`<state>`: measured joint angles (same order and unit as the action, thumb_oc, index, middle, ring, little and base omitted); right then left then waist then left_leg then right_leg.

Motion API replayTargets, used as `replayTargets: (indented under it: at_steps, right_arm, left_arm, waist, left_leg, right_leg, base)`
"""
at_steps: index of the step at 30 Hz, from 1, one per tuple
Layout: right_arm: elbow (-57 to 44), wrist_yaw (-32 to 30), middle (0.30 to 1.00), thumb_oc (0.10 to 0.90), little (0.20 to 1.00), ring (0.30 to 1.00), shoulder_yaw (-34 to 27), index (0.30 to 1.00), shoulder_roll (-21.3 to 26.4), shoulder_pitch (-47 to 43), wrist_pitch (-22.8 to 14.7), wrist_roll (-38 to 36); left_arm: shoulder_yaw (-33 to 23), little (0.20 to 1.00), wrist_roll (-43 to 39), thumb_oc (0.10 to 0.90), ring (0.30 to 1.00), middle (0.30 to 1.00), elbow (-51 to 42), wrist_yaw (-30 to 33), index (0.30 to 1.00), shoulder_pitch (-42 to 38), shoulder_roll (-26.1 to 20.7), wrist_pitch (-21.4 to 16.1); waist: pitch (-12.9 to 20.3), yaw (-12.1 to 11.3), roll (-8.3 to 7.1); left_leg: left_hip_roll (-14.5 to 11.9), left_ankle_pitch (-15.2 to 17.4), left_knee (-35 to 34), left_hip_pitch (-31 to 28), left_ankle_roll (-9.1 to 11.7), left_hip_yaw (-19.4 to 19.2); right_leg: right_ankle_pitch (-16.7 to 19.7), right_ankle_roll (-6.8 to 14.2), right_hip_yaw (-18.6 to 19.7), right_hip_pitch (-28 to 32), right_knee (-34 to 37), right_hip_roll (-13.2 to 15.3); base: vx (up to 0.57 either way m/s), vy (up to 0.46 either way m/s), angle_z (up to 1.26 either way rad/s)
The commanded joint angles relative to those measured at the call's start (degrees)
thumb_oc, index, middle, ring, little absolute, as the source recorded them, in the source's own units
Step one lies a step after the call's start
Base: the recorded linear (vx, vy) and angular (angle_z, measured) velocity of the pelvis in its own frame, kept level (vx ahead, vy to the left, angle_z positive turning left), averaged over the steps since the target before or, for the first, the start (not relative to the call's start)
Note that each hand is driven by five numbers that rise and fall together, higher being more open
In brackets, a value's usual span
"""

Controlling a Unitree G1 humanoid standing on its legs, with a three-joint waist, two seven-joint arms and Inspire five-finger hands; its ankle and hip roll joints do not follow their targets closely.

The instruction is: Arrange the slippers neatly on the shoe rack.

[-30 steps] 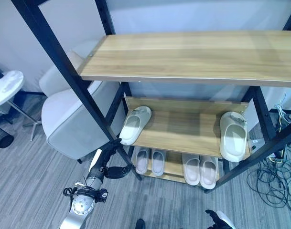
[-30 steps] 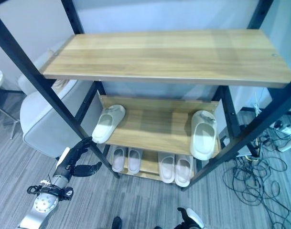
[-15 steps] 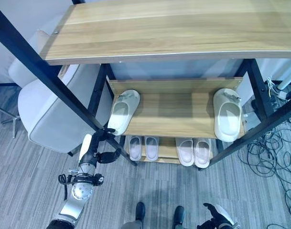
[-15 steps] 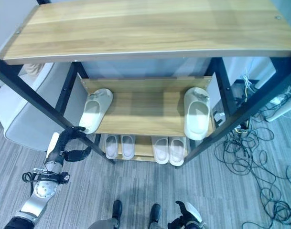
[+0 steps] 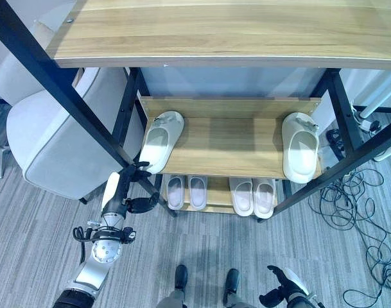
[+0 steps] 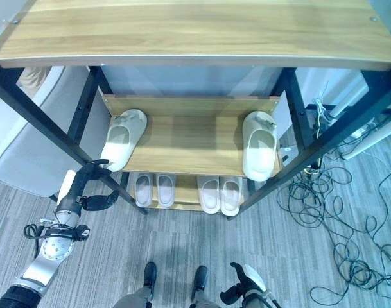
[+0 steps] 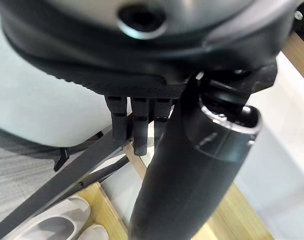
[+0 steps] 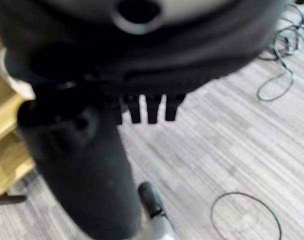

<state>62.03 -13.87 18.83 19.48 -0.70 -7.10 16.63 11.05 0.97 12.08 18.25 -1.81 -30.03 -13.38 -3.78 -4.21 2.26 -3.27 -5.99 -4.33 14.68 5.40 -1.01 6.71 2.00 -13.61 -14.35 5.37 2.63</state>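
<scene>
Since a second ago our head camera has tilted down and shifted, so the whole scene has slid; the slippers themselves keep their places on the shoe rack (image 5: 86,122). Our left hand (image 5: 136,186) has stayed close to the rack's front left leg, just below the middle shelf (image 5: 234,144).

On the middle shelf, a cream slipper (image 5: 160,138) lies at the left end, angled, its heel at the front edge. A second cream slipper (image 5: 300,153) lies at the right end, well apart from the first, its heel overhanging the front edge. On the bottom shelf sit a small pair of slippers (image 5: 186,190) and, beside it to the right, a larger pair of slippers (image 5: 253,196). The back of the middle shelf is in view below the top shelf.

The left hand's fingers are relaxed, its thumb apart from them, holding nothing. Our right hand (image 6: 241,287) is low at the frame's bottom edge, partly cut off, fingers loosely spread and empty.

A grey armchair (image 5: 51,141) stands left of the rack, partly behind its legs. Loose cables (image 5: 359,212) lie on the floor to the right.
</scene>
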Motion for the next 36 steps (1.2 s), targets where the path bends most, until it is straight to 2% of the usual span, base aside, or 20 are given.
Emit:
replayTargets:
  at_steps: [1,3,8,17,19,21,26,31,36]
  right_arm:
    - [-2.7,-0.4,0.9,0.8,0.9,0.9,0.7,0.9,0.6,2.0,-0.9,-1.0]
    - [-2.9,-0.3,0.9,0.8,0.9,0.9,0.3,0.9,0.9,2.6,-0.8,-0.8]
    - [-2.7,-0.3,0.9,0.8,0.9,0.9,-0.4,0.9,1.2,3.0,-0.5,-0.5]
    - [-2.9,-0.5,0.9,0.8,0.9,0.9,-0.7,0.9,1.8,3.0,-0.4,-0.6]
    - [-3.0,-0.5,0.9,0.8,0.9,0.9,-0.7,0.9,2.0,2.9,-0.3,-0.5]
    - [-3.2,-0.6,0.9,0.8,0.9,0.9,-0.6,0.9,2.1,2.7,-0.2,-0.5]
    - [-3.1,-0.5,0.9,0.8,0.9,0.9,-0.2,0.9,2.3,2.2,-0.2,-0.2]
    - [-3.1,-1.0,0.9,0.8,0.9,0.9,0.2,0.9,2.0,1.8,0.1,-0.1]
    - [-3.2,-1.6,0.9,0.8,0.9,0.9,0.5,0.9,1.7,1.6,0.2,0.1]
  left_arm:
    - [-5.8,0.9,-5.5,0.8,0.9,0.9,-7.3,-0.8,0.9,-2.5,0.1,-7.1]
    - [-5.8,0.9,-8.4,0.8,0.9,0.9,-10.5,-4.4,0.9,2.3,0.8,-7.3]
    - [-4.8,0.9,-12.5,0.8,0.9,0.9,-12.9,-8.8,0.9,7.4,1.5,-7.2]
    - [-2.3,0.9,-18.3,0.8,0.9,0.9,-16.3,-14.1,0.9,10.8,1.6,-6.5]
    - [-1.9,0.9,-19.4,0.8,0.9,0.9,-16.8,-14.8,0.9,10.8,1.6,-6.5]
    - [-0.3,0.9,-24.1,0.8,0.9,0.9,-17.4,-17.0,0.9,10.8,2.4,-5.5]
    - [2.4,0.9,-27.6,0.8,0.9,0.9,-19.4,-19.3,0.9,8.6,2.6,-4.9]
    - [5.7,0.9,-29.6,0.8,0.9,0.9,-20.8,-19.3,0.9,4.3,4.3,-4.5]
    - [6.6,0.9,-28.2,0.8,0.9,0.9,-22.4,-17.2,0.9,0.7,5.3,-5.1]
  waist:
    - [4.8,0.1,-1.1]
    - [4.4,-0.5,-0.8]
    - [3.7,-1.3,-0.19]
    - [2.9,-1.7,0.68]
    - [2.7,-1.7,0.79]
    - [2.5,-1.5,1.04]
    - [2.2,-1.0,1.42]
    - [2.0,-0.1,1.86]
    - [2.0,0.3,2.07]
  left_leg:
    - [3.6,-1.9,-0.7,4.1,0.8,0.4]
    - [3.5,-1.9,-0.7,3.5,0.7,0.4]
    - [3.3,-2.0,-0.7,2.5,0.7,0.3]
    - [3.3,-2.3,-0.7,2.0,0.6,0.2]
    - [3.3,-2.3,-0.7,2.0,0.6,0.2]
    - [3.2,-2.4,-0.7,1.8,0.5,0.1]
    - [3.1,-2.3,-0.7,1.4,0.4,-0.1]
    - [3.1,-2.0,-0.7,1.0,0.4,-0.3]
    - [3.0,-1.8,-0.7,0.7,0.4,-0.5]
  right_leg:
    - [-4.1,6.4,1.5,-0.5,-0.4,2.3]
    - [-4.3,6.3,1.4,0.2,-0.4,2.3]
    - [-4.4,6.3,1.2,1.1,-0.4,2.3]
    - [-4.3,6.2,0.7,1.5,-0.4,2.2]
    - [-4.4,6.2,0.7,1.5,-0.4,2.2]
    - [-4.3,6.2,0.6,1.6,-0.4,2.2]
    - [-4.5,6.1,0.8,1.9,-0.4,2.2]
    - [-4.6,6.0,0.9,2.1,-0.4,2.3]
    - [-4.7,6.1,1.1,2.2,-0.4,2.4]
  base:
    - [0.0,-0.012,-0.04]
    - [0.0,0.0,0.0]
    - [0.0,-0.007,0.01]
    - [0.0,-0.002,0.0]
    - [0.0,0.0,0.0]
    - [0.0,0.0,0.0]
    - [0.0,0.0,0.0]
    - [0.0,-0.003,-0.01]
    - [0.0,-0.001,-0.02]
